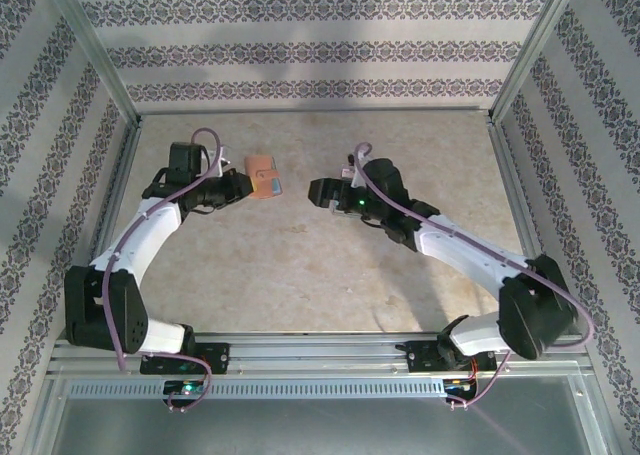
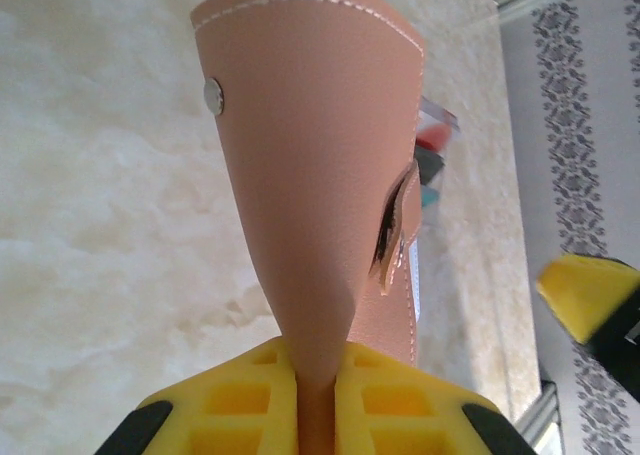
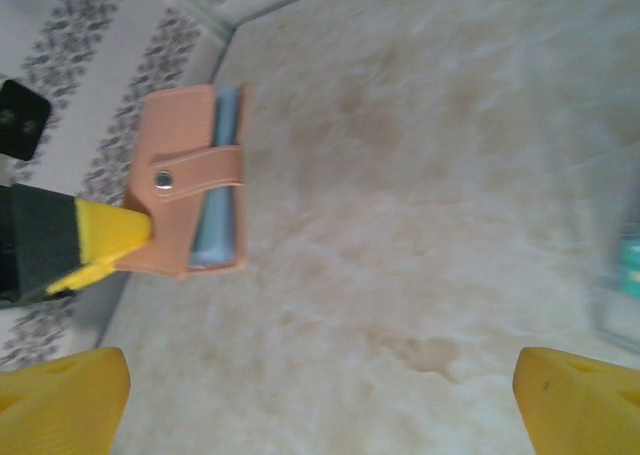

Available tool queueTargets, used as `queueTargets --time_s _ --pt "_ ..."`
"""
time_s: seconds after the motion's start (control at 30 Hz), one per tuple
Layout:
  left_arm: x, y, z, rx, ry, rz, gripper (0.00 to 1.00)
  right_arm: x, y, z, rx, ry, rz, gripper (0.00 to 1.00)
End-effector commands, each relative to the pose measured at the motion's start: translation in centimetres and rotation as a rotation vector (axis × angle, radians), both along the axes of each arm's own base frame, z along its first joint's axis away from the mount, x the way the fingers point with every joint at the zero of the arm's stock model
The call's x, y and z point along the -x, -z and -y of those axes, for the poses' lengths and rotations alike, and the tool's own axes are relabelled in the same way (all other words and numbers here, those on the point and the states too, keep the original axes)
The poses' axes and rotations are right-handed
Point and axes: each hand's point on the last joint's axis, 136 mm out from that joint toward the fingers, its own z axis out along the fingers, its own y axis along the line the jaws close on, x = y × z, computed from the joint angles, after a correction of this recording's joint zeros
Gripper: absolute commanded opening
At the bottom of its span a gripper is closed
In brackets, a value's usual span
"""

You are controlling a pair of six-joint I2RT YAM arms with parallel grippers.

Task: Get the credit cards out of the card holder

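The card holder [image 1: 265,175] is a brown leather wallet with a snap tab, lifted off the table. My left gripper [image 1: 240,185] is shut on one edge of it. In the left wrist view the leather [image 2: 310,155] rises from between the yellow pads [image 2: 240,395], and red and teal things in a clear box on the table behind it peek out on its right side. The right wrist view shows the card holder [image 3: 175,210] with its grey-blue inside [image 3: 220,190]. My right gripper [image 1: 320,193] is open and apart from it, to its right, its fingertips [image 3: 70,395] wide with nothing between them.
Beige mottled table [image 1: 300,275] inside patterned walls with metal frame posts [image 1: 100,60]. A blurred teal patch [image 3: 630,265] shows at the right edge of the right wrist view. The other arm's yellow fingertip [image 2: 588,290] is near the card holder.
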Motion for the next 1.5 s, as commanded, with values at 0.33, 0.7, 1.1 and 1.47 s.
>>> queueTargets --time_s 0.33,0.7,1.1,1.47 --pt "3.8 -4.0 4.4 0.131 0.074 0.07 0.14 -2.2 -2.1 -7.8 -0.201 -0.183 -0.03 0.98" --pt "5.3 -3.1 6.9 0.137 0.137 0.052 0.18 -2.0 -3.6 -10.2 -0.292 -0.26 -0.024 0.75" --pt "5.2 -4.1 7.1 0.151 0.135 0.097 0.42 -1.6 -3.9 -8.7 -0.309 -0.232 -0.006 0.25" --pt "5.3 -7.2 5.9 0.131 0.09 0.289 0.99 -1.2 -8.5 -3.7 -0.408 -0.197 0.097 0.14"
